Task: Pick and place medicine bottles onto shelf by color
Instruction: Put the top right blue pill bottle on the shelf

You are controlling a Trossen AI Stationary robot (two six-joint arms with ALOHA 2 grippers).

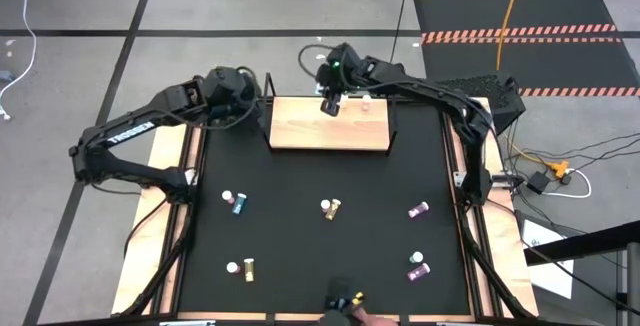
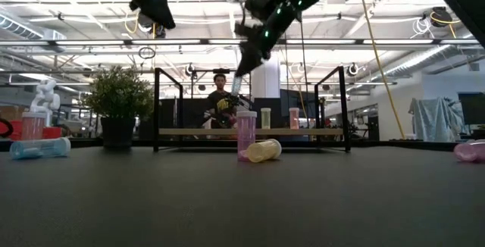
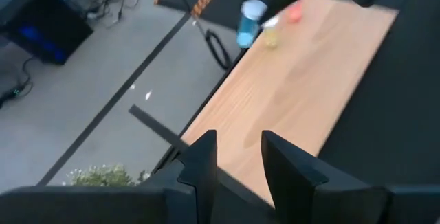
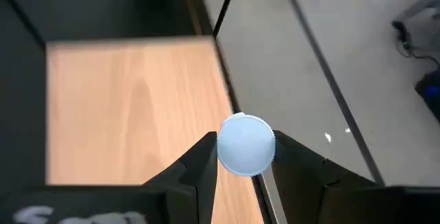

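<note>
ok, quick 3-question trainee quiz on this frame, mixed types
1. True or false: the right gripper holds a blue bottle over the shelf.
2. How many bottles already stand on the shelf? A) none B) two C) five
3. Fill in: the left gripper hovers at the shelf's ___ end, holding nothing.

Key: 1 true; 2 B, a yellow bottle and a pink bottle; 3 left.

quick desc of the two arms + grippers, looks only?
Both arms are dark, jointed links. The left arm carries white lettering along its link. The right gripper has green lights glowing on its wrist. Each gripper ends in two flat, black, angular fingers.
</note>
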